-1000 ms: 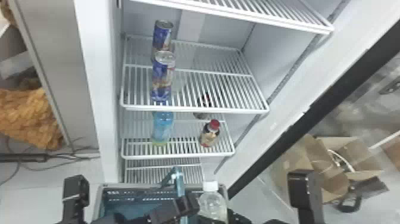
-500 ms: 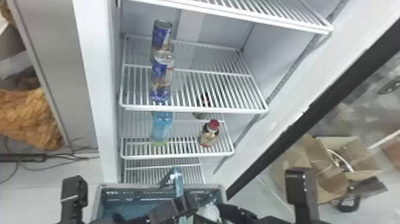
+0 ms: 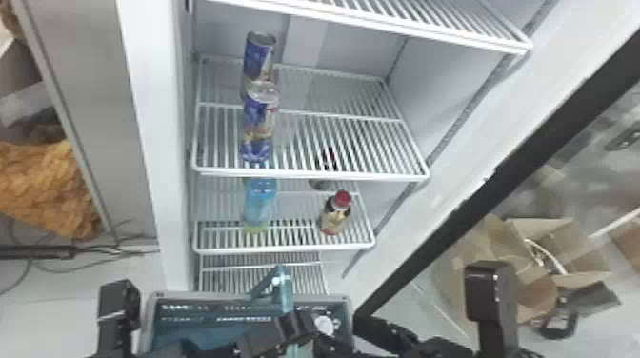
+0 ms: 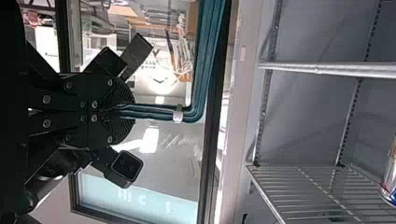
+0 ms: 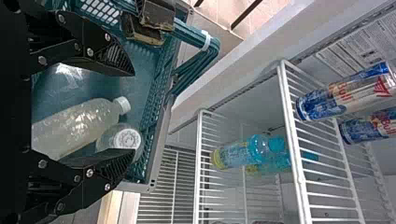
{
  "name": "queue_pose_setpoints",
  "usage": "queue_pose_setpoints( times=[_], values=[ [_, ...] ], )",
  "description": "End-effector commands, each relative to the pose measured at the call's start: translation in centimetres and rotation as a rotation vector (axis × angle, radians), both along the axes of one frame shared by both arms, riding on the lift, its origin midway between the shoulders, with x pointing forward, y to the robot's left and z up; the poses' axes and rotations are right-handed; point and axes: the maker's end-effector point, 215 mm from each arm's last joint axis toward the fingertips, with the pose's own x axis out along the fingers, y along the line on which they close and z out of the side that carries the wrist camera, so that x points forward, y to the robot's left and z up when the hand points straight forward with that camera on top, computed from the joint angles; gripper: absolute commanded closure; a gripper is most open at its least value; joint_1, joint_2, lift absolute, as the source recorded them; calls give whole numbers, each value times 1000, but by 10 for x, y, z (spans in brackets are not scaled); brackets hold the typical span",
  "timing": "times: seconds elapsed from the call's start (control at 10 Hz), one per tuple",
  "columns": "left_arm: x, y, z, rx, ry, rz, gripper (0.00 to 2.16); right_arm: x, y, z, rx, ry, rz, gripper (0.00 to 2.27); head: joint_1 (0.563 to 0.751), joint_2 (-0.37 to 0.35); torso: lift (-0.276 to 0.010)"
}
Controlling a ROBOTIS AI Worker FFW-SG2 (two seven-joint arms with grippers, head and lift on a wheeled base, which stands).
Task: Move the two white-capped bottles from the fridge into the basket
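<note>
Two white-capped bottles (image 5: 77, 127), cloudy, clear-walled and round-shouldered, lie inside the teal, lattice-sided basket (image 3: 190, 296) at the head view's seven o'clock; the right gripper (image 3: 338, 328) spreads its fingers near them, the left gripper (image 3: 295, 326) clamping the basket's handle (image 3: 285, 285).

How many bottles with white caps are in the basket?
2. One bottle lies in the basket; the other is beside it, cap facing the camera, partly behind a finger of the right end effector. More may be hidden.
</note>
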Motion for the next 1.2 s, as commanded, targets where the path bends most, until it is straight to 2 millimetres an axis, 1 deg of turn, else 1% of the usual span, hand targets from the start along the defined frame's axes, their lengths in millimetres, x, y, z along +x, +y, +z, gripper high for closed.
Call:
queue_pose_setpoints(
  times=[0.0, 0.1, 0.3, 0.6, 0.8, 1.0, 1.1],
  values=[
    [0, 0, 0, 0, 0, 0, 1185, 0, -1, 0, -4, -1, -2, 530, 695, -350, 0],
    [0, 0, 0, 0, 0, 0, 1185, 1, -3, 1, -10, -4, -6, 530, 695, -350, 0],
    [0, 0, 0, 0, 0, 0, 1185, 5, -20, 4, -67, -21, -33, 530, 695, -350, 0],
    [1, 1, 0, 1, 0, 2, 1185, 5, -38, -1, -117, -15, -67, 530, 695, -350, 0],
    [1, 1, 0, 1, 0, 2, 1185, 12, -52, 1, -158, -37, -98, 530, 695, -350, 0],
    [1, 1, -1, 2, 2, 4, 1185, 23, -63, 9, -185, -89, -128, 530, 695, -350, 0],
    [0, 1, -1, 2, 4, 4, 1185, 38, -66, 26, -192, -167, -142, 530, 695, -350, 0]
  ],
)
